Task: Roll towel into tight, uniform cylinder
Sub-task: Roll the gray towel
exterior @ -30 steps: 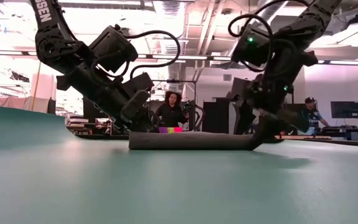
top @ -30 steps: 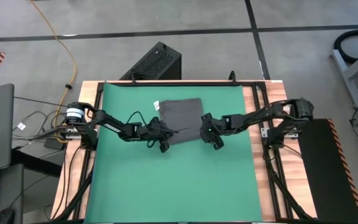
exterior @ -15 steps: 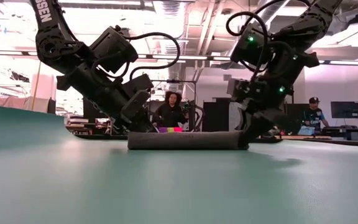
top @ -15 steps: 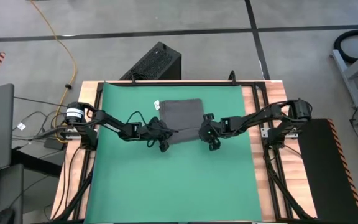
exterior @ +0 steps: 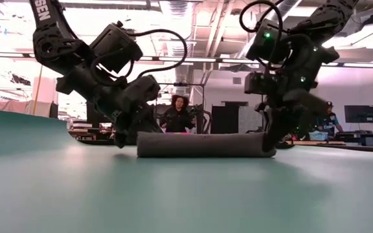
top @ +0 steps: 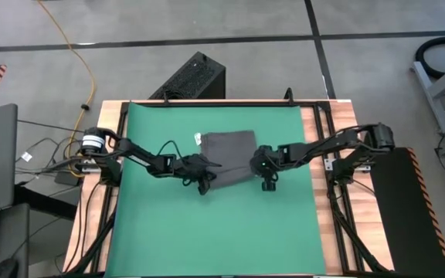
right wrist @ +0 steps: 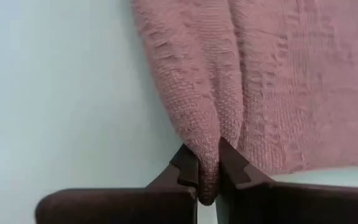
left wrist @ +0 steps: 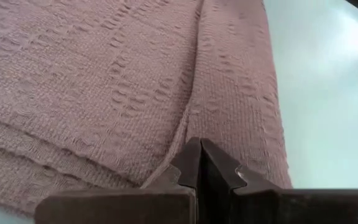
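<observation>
Towel point(top: 229, 151) lies near the middle of your green mat point(top: 145, 232), toward the far half, its near edge already turned into a low roll that the low view shows as one long even ridge point(exterior: 203, 145).

Start at the left. Your left gripper point(top: 204, 178) sits at the roll's left end, fingers point(left wrist: 199, 168) pressed tight together. Its wrist view shows the tips meeting right at a fold of cloth, but you cannot tell from it whether any fabric is pinched between them. Judged from its place, it is there to pin that end so the roll does not unwind.

Moving right, the flat unrolled part of the towel reaches away from the roll toward the far edge, with the small white tag point(top: 196, 139) at its far left corner.

At the right end, your right gripper point(top: 266, 179) is clamped on the rolled edge: its wrist view shows a ridge of cloth squeezed between the two fingers point(right wrist: 185, 168). Holding both ends at once should keep the cylinder even along its length.

Against a second ago, the right gripper has closed from wide open onto the cloth, and the roll looks thicker and lifted slightly at that end. The towel has also skewed a little on the mat.
</observation>
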Controlling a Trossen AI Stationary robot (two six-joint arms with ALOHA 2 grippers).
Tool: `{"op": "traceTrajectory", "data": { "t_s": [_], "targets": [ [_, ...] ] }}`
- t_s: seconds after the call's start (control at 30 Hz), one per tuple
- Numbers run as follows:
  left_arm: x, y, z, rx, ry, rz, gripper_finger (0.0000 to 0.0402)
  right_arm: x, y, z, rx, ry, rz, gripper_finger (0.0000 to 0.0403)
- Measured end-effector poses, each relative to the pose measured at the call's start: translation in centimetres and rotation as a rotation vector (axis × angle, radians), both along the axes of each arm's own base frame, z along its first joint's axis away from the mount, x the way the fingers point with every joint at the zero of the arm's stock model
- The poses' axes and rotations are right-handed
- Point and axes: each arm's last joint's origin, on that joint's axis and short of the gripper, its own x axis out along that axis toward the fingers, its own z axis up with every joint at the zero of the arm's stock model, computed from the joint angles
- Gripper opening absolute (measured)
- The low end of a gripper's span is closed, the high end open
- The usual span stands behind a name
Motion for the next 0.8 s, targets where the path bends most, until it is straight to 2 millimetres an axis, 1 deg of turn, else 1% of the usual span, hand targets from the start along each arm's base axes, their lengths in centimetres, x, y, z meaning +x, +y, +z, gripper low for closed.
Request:
{"op": "traceTrajectory", "data": {
  "t_s": [0.17, 0.23, 0.37, 0.63, 0.8],
  "targets": [
    [0.0, -1.5, 0.0, -0.015, -0.001, -0.041, 0.0000, -0.1, -0.6, 0.2, 0.270, -0.021, -0.093, 0.0029],
    [0.0, -1.8, 0.0, -0.024, -0.001, -0.046, 0.0000, -0.1, -0.8, 0.3, 0.337, -0.022, -0.127, 0.0029],
    [-0.1, -2.3, 0.0, -0.050, -0.002, -0.041, 0.0000, -0.1, -1.1, 0.4, 0.414, -0.028, -0.203, 0.0029],
    [-0.1, -2.6, 0.0, -0.116, 0.000, -0.097, 0.0000, -0.3, -2.9, 0.4, 0.581, -0.023, -0.443, 0.0029],
    [-0.1, -2.7, 0.0, -0.133, 0.002, -0.117, 0.0000, -0.4, -3.5, 0.5, 0.672, -0.019, -0.567, 0.0029]
  ]
}}
